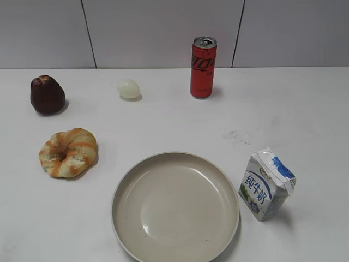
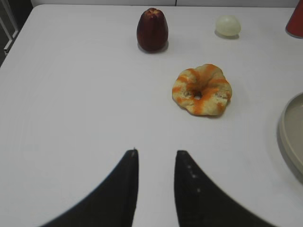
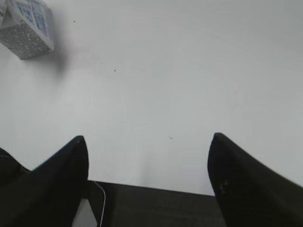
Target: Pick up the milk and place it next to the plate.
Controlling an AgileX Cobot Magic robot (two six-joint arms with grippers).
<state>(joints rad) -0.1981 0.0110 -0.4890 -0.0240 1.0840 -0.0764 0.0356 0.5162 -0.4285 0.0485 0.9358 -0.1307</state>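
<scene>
The milk (image 1: 266,184) is seen standing upright on the tabletop (image 1: 305,109), just beside the right rim of the plate (image 1: 175,207), not held by anything. The right gripper (image 3: 147,142) has its jaws wide apart and empty, well away from the carton, and the left gripper (image 2: 156,153) has its jaws slightly apart over bare tabletop. If the light carton is approached carelessly, it could be tipped or pushed against the plate.

Empty left hand (image 2: 156,153) hovers before a bagel (image 2: 201,89).
</scene>
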